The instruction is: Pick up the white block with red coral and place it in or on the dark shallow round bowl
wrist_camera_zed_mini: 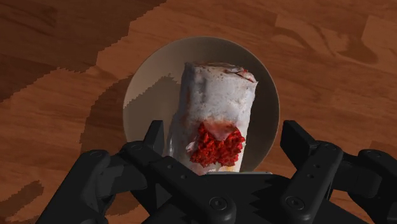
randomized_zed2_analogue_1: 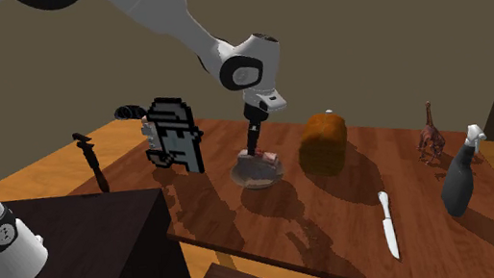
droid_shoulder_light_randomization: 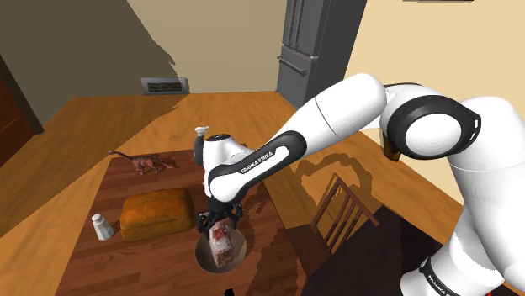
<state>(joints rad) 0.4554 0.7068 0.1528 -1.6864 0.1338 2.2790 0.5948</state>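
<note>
Arm [droid_shoulder_light_randomization: 252, 164] low over table [droid_shoulder_light_randomization: 160, 252], jaws spread astride white block [wrist_camera_zed_mini: 216, 108] in round bowl [wrist_camera_zed_mini: 143, 92].

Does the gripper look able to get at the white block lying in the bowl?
Probably yes. The gripper hangs directly over the white block with its red patch, which lies in the round bowl. The fingers stand open on either side of it, with nothing between.
</note>
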